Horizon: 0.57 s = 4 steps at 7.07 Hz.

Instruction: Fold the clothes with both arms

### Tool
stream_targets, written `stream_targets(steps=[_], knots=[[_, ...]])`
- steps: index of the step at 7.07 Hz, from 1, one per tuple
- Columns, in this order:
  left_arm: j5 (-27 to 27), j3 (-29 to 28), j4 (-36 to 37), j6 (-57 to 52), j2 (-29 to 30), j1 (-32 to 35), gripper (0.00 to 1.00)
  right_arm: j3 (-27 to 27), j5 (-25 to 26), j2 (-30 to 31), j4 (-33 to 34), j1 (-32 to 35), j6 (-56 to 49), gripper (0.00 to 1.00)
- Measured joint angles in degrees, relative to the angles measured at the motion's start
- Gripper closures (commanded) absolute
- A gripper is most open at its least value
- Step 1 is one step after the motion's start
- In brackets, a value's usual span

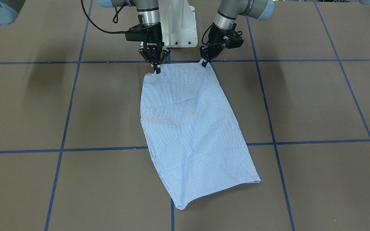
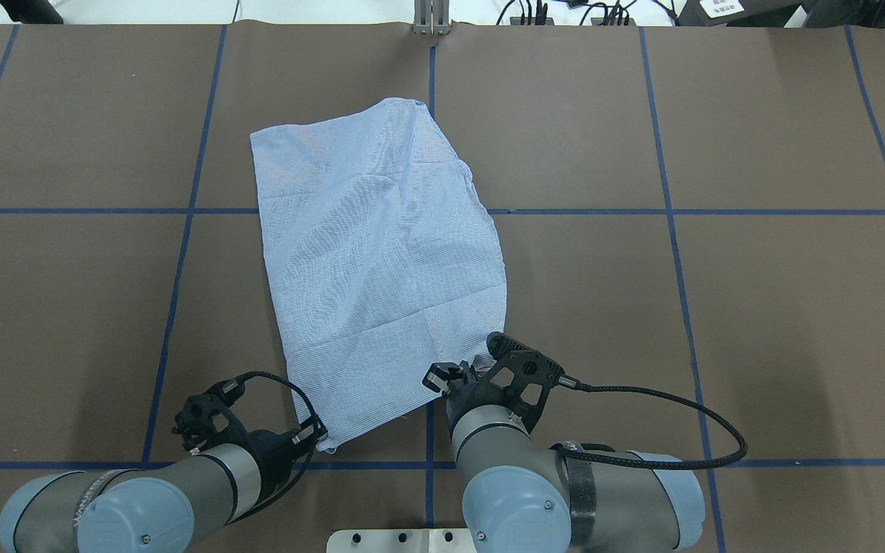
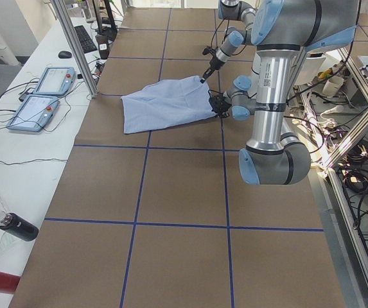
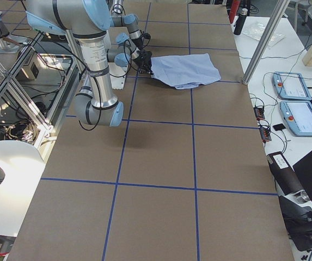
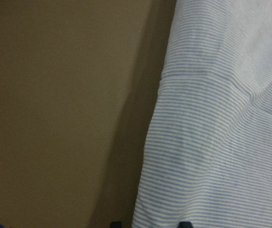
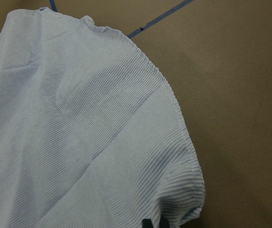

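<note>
Shirt [image 1: 191,128]: light blue-and-white fine stripe, folded into one long panel. It is laid on the brown counter [image 1: 316,106], with its free end nearest the front-facing camera.

Writing: "ROBOTIQ" is printed in white on the black body of the right tool [image 1: 157,70]. No label or lettering can be read on the cloth.

Right tool: its fingers are pinched together on one corner of the shirt's near edge. In its wrist view the two fingertips are seen close together at the cloth's rim.

Left tool [image 1: 205,64]: it is closing on the other corner of the same edge. In its wrist view striped cloth is seen between the dark fingertips.

Position of shirt: the gripped edge is stretched between the two tools. From there the panel runs forward, away from both tools and from the white pedestal base [image 1: 180,22] behind them. It slants slightly toward the left tool's side, and its far corners are well apart from both tools.

Counter markings: blue tape lines [image 1: 300,141] form a grid, and two of them are crossed by the shirt.
</note>
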<state>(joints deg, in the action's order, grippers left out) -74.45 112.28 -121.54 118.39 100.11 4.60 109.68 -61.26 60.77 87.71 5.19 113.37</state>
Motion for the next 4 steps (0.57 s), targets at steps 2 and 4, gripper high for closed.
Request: stream_targets(steps=[2,4], knots=[[0.02,0.94,-0.08,-0.09,0.14,0.1,1.0,0.07,0.0,0.69,0.0,-0.02,-0.01,1.0],[-0.47,6.18,0.13,-0.35,-0.31,0.47,1.0,3.69,-0.11,2.94,0.44,-0.43,-0.17,1.0]])
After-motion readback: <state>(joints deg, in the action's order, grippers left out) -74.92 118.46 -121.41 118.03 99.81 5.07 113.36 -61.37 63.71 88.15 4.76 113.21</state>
